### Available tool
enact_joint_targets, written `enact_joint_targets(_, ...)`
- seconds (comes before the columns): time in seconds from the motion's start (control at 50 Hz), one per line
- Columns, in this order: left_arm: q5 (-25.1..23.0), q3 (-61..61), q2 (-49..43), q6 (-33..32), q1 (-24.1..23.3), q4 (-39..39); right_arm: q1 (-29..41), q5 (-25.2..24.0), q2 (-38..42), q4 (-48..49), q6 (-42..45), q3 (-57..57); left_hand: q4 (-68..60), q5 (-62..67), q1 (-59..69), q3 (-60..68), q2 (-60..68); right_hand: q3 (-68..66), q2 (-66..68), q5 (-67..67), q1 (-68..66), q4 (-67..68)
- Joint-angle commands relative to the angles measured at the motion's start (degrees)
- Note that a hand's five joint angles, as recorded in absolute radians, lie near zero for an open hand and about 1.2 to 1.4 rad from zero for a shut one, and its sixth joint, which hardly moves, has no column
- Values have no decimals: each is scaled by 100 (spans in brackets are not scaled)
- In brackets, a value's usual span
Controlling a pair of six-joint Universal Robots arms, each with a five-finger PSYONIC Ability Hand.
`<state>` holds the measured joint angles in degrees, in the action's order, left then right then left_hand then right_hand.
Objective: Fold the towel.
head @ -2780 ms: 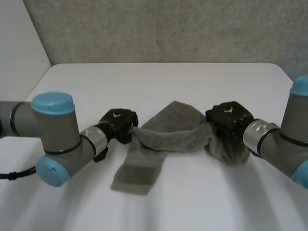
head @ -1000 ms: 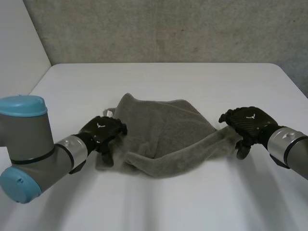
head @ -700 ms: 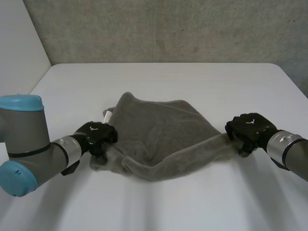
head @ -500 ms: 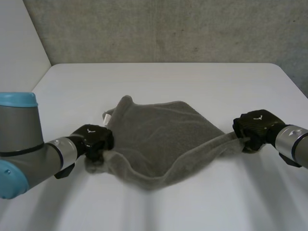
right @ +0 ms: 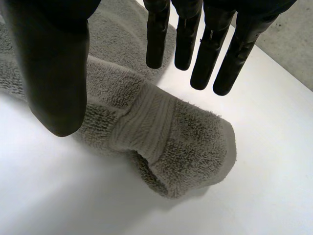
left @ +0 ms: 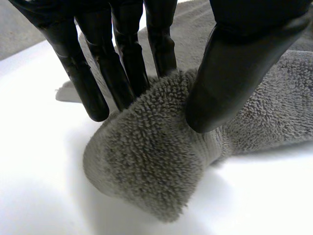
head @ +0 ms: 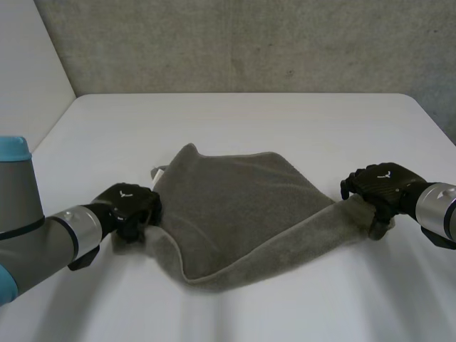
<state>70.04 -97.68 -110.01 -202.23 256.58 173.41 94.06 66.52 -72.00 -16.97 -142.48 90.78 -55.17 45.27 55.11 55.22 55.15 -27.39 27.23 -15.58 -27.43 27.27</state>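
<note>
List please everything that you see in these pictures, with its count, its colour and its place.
towel: one, grey, spread on the table between the two hands
tag: one, small, white, at the towel's edge near the left hand
table: one, white, under the towel
wall: one, grey, behind the table
left arm, right arm: two, grey, at the table's sides
left hand: one, black, pinching the towel's left corner
right hand: one, black, fingers straight, over the towel's right corner
</note>
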Motion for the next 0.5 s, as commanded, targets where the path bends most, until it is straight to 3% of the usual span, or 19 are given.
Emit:
enact_joint_targets(0.02,-131,-190,68,-9,58,0,-28,10,28,-35,18,-130,38,-47,-32,-43,-36,183,-167,2,187,-171)
enact_joint_targets(0.26,-157,-357,340,-18,129,-9,-45,28,107,245,-8,2,1110,-1120,-1104,-1115,-1108,32,-16,-149,36,-19)
enact_joint_targets(0.5,-157,-514,375,-36,155,0,25,54,1117,589,-70,-797,1434,-1444,-1428,-1439,-1432,217,-201,36,221,-204)
